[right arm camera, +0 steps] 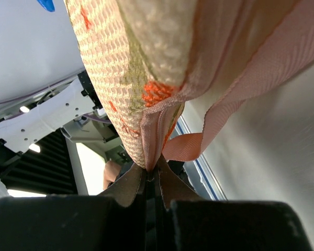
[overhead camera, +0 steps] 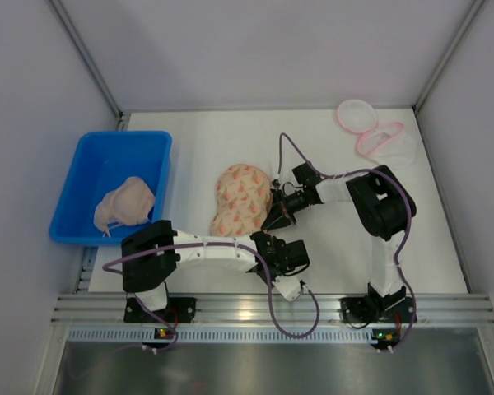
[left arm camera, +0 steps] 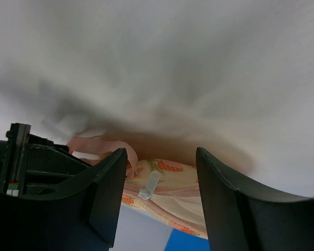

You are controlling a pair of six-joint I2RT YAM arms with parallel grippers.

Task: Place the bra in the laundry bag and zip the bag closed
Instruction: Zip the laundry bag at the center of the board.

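Laundry bag [overhead camera: 240,197] lies in the middle of the white table [overhead camera: 198,136], peach mesh with orange print. My right gripper [right arm camera: 152,175] is clamped tight on its seam, fingers pressed together on the fabric, and a pink strap [right arm camera: 220,120] loops just beside the pinch. That arm folds in from the right, wrist angled down to the bag's right edge. My left gripper [left arm camera: 162,154] has its fingers apart with nothing between them, and a small clear tab [left arm camera: 149,184] on the bag's edge sits just beyond the tips. Left arm lies low, stretched rightward along the near edge. Far left, a blue bin [overhead camera: 82,164] holds a beige garment [overhead camera: 125,204].
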